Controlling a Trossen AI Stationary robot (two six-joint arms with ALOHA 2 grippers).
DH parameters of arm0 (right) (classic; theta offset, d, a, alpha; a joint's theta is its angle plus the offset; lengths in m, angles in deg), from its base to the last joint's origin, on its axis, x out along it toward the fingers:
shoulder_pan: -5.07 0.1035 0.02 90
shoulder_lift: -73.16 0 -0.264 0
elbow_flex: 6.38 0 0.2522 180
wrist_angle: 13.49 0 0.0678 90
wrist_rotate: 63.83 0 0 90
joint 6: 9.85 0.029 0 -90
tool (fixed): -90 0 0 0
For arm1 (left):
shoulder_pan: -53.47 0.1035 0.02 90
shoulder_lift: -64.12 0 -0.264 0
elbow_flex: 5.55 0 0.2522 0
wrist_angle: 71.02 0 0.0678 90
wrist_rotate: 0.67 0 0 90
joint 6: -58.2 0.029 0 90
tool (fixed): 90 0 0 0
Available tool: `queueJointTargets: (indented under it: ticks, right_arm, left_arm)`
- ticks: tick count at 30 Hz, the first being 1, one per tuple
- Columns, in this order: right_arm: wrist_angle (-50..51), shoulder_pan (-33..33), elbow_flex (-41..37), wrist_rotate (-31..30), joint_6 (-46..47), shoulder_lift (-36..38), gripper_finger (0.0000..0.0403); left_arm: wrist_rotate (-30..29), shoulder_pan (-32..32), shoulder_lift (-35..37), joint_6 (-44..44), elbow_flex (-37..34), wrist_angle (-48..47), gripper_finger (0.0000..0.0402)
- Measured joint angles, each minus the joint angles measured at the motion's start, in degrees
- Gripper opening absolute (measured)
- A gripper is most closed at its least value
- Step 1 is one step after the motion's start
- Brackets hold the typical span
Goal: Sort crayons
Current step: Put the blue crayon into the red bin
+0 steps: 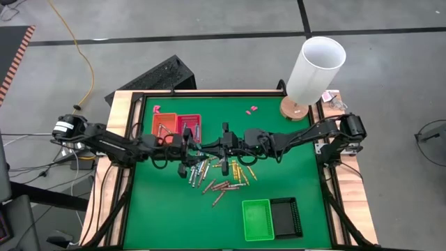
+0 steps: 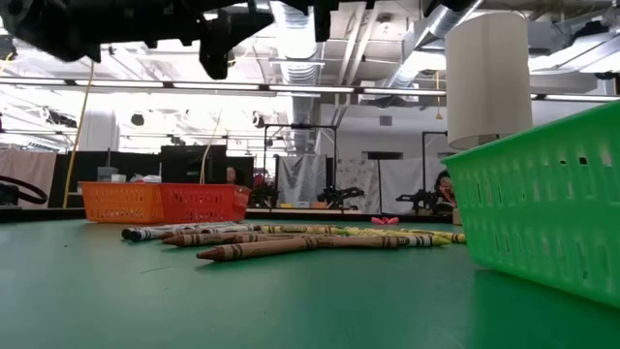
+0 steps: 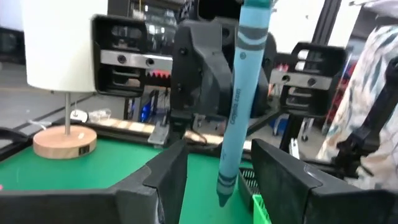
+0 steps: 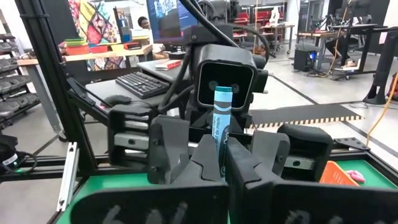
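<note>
While the two arms meet above the heap of crayons (image 1: 212,176) in the middle of the green worktop (image 1: 167,216), a blue crayon (image 4: 220,127) stands pinched upright in the clenched right gripper (image 1: 224,145), and the left gripper (image 1: 191,148) sits around it with its fingers (image 3: 158,180) spread on either side, not yet touching. This looks like a handover. To do it well, the left gripper should clamp squarely on the bare paper shaft (image 3: 239,106) short of the tip, and the right should let go only once that grip is firm; otherwise the crayon will drop back onto the heap below.

Beyond the heap, toward the back left, an orange tray (image 1: 163,124) and a red tray (image 1: 189,125) stand side by side, the orange already holding some grey sticks. On the nearer side of the heap sit a green tray (image 1: 257,219) and a black tray (image 1: 286,216). A white lamp (image 1: 315,70) stands at the far right corner, well clear of the heap. Nothing blocks the way to any tray, though the arms hang close together.
</note>
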Motion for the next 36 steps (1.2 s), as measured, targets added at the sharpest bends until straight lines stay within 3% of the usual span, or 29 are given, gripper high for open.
queueJointTargets:
  ticks: [4, 14, 22, 36]
  right_arm:
    - [0.1, 0.0, 0.0, 0.0, 0.0, 0.0, 0.0001]
    - [0.9, 0.0, 0.0, 0.0, 0.0, 0.0, 0.0001]
    - [1.4, -0.5, 0.0, -0.2, 0.0, 0.0, 0.0005]
    - [6.2, -3.1, 0.0, -0.6, -0.1, 0.0, 0.0065]
  left_arm:
    - [-0.1, 0.0, 0.0, 0.6, 2.7, -6.6, 0.0138]
    - [-1.6, 0.0, 0.0, 1.4, 2.9, -6.1, 0.0014]
    - [-2.9, 0.0, 0.0, 1.8, 2.9, -6.2, 0.0007]
    - [-12.5, 0.0, 0.0, -2.0, 2.9, -11.9, 0.0006]
